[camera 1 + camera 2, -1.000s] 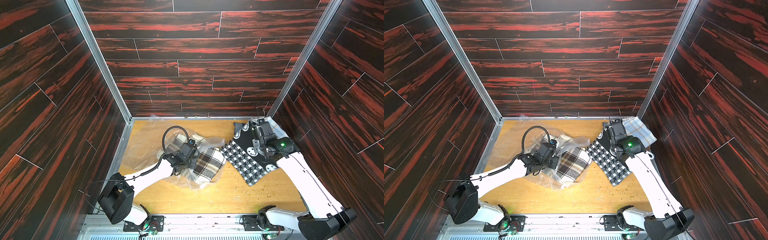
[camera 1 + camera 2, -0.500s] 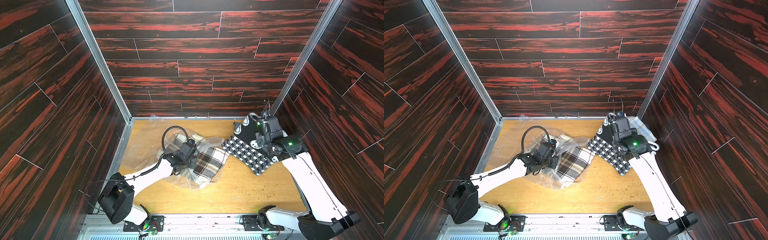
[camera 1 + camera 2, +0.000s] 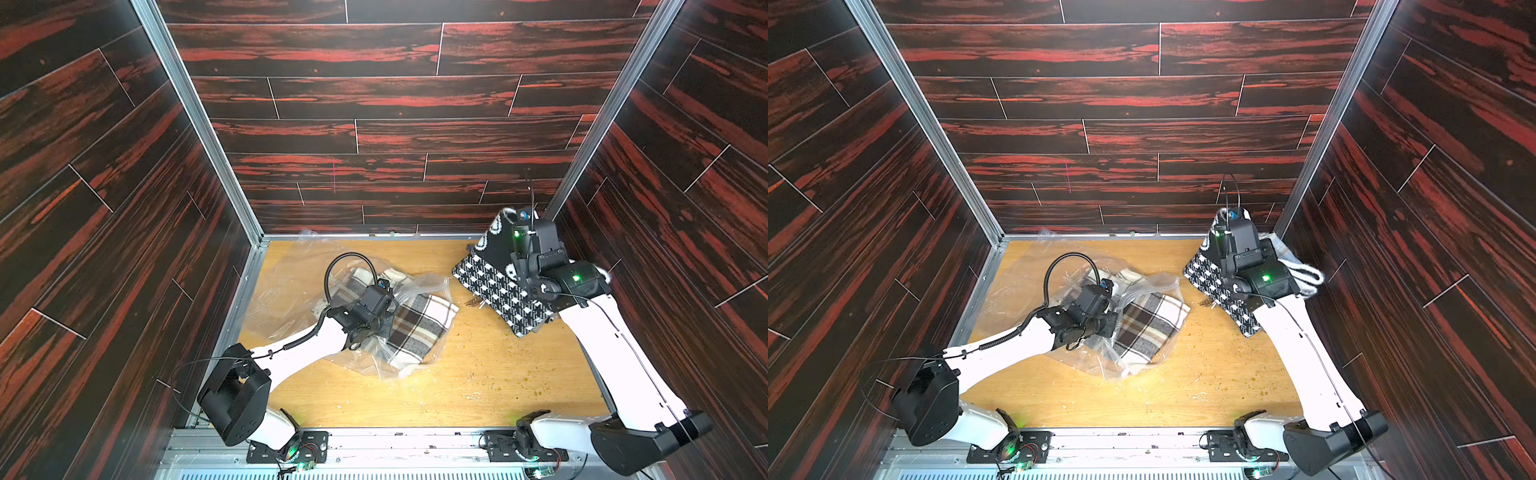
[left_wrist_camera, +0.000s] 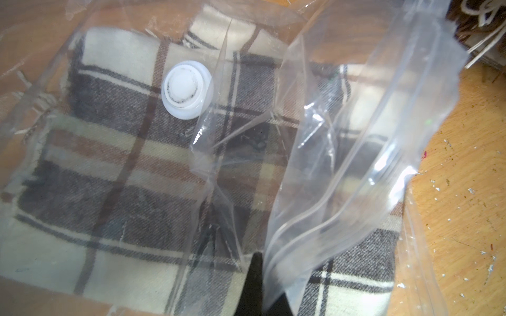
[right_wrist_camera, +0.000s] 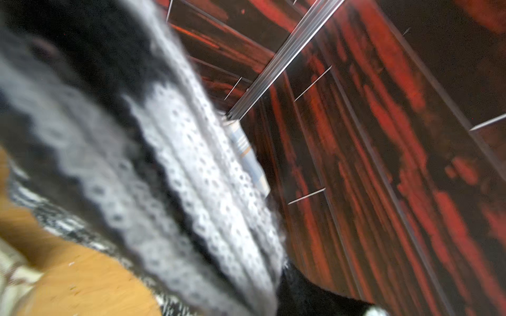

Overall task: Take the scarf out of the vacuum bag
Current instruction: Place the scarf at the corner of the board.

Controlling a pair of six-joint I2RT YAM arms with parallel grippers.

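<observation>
Top views both show the table (image 3: 478,374) (image 3: 1204,374), light wood, boxed in by dark red walls (image 3: 374,104).

Biggest thing on it is the bag (image 3: 291,286) (image 3: 1017,286) (image 4: 342,136). It's clear and crinkly, and spreads over the left half from the far left corner toward the middle, with its zip edge on the side toward the right edge. Inside, at the end nearest the table's middle, sits a folded plaid scarf (image 3: 419,324) (image 3: 1148,324) (image 4: 123,164) (brown, grey and cream checks), under the plastic.

The knit scarf (image 3: 494,291) (image 3: 1212,282) (image 5: 137,164), black and white, is out of the bag and up near the far right corner, with bare wood between it and the bag. It hangs from the right gripper (image 3: 519,220) (image 3: 1231,218), whose jaws are clamped tight on its top end. The lower end drops toward the table, but I can't tell if it touches.

Behind it, right in that corner, lies a pale cloth (image 3: 1291,257) (image 5: 246,153) with a fringe.

The left gripper (image 4: 262,290) is down on the bag over the plaid scarf. Its jaws are pinched together on a fold of plastic by the zip edge.

The round white valve (image 4: 186,90) sits on the bag's face over the plaid, apart from that pinch.

Smallest of all are the crumbs (image 3: 536,376) (image 4: 465,191), scattered over the bare wood on the right half.
</observation>
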